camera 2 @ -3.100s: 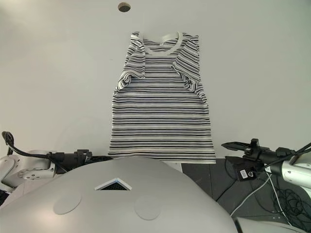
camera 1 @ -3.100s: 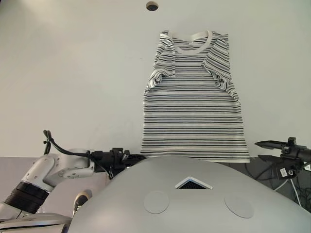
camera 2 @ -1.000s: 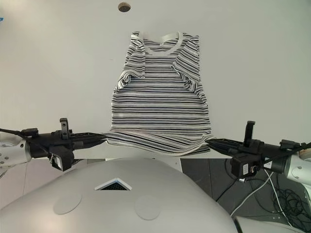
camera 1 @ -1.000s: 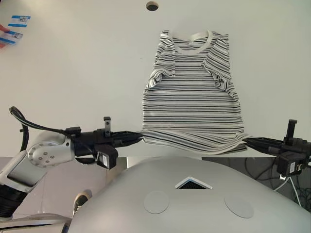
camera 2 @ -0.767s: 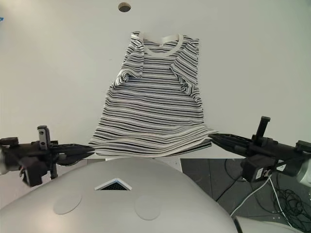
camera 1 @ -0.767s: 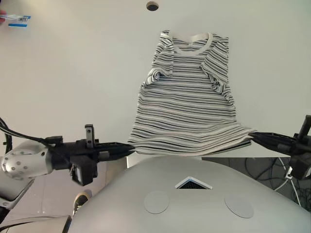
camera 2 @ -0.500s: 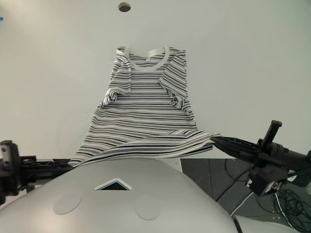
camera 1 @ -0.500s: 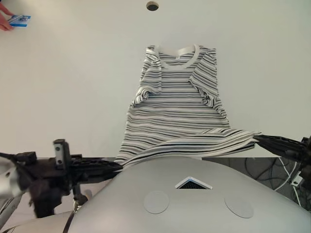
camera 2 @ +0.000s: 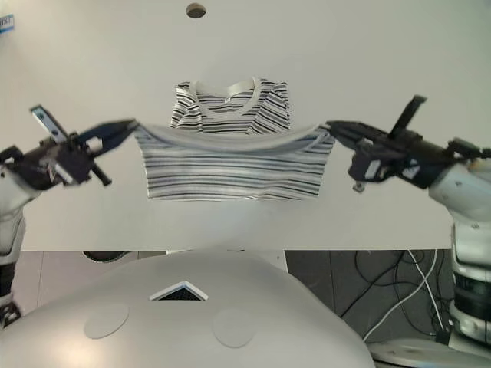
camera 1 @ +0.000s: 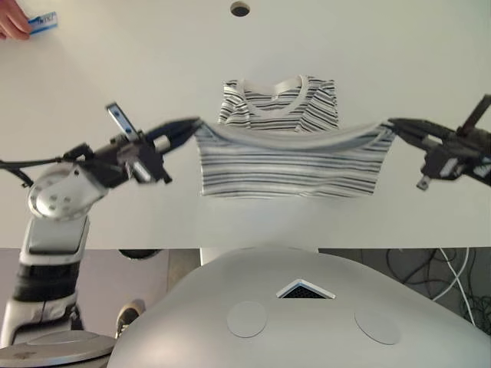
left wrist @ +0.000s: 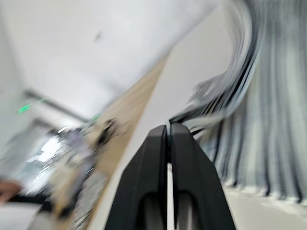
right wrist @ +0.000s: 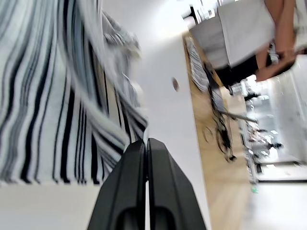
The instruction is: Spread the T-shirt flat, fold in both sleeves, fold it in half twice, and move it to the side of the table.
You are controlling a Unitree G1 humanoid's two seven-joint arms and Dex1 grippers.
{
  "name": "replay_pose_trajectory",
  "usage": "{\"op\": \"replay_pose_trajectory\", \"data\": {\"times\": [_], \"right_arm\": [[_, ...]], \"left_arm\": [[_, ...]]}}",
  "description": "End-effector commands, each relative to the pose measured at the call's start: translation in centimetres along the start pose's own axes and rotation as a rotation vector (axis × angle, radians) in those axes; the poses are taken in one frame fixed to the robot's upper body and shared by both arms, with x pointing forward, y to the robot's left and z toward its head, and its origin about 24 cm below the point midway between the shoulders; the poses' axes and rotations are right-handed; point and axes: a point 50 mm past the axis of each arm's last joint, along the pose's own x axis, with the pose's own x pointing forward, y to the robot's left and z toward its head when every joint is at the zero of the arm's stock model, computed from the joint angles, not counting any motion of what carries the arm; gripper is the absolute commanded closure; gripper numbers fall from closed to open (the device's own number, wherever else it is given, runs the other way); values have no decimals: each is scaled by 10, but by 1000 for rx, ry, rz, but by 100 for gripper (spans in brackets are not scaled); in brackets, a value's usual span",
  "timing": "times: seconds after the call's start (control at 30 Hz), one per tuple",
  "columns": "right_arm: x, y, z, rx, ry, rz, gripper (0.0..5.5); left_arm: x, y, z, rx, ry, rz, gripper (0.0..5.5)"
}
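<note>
Over the white table [camera 1: 115, 222], my left gripper [camera 1: 190, 126] and right gripper [camera 1: 393, 124] each pinch a hem corner of the striped T-shirt [camera 1: 291, 165], sagging slightly between them.

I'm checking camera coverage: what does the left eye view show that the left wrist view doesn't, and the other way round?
Left eye view adds the right gripper at the hem's other corner and the collar. Left wrist view adds a close look at the jaws pressed together on the hem, plus tan floor past the table edge. Both share the striped T-shirt, the left gripper and the white table.
</note>
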Motion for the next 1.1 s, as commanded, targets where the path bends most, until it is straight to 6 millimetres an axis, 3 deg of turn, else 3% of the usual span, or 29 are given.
{"op": "replay_pose_trajectory", "data": {"times": [0.03,0.27,0.33,0.47,0.57,0.7,0.8,0.9,0.97,1.1], "right_arm": [[37,-20,-16,-7,56,-44,547],[89,-20,-39,5,86,46,547],[107,-11,-45,33,98,111,550],[132,2,-51,112,117,158,468],[141,1,-55,162,121,71,419],[143,-11,-64,255,144,-134,353],[138,-35,-72,396,164,-403,325],[129,-50,-62,459,48,-532,325],[127,-52,-47,443,-66,-517,325],[137,-32,-24,336,-157,-261,325]], "left_arm": [[21,3,-25,55,90,94,550],[45,-15,-63,117,186,8,550],[49,-32,-76,136,231,-99,506],[59,-45,-94,161,284,-155,434],[62,-49,-101,154,300,-133,386],[65,-37,-105,119,308,6,323],[68,-18,-98,146,271,193,270],[70,6,-73,194,141,420,270],[68,17,-51,230,39,551,270],[65,21,-13,281,-112,689,270]]}}
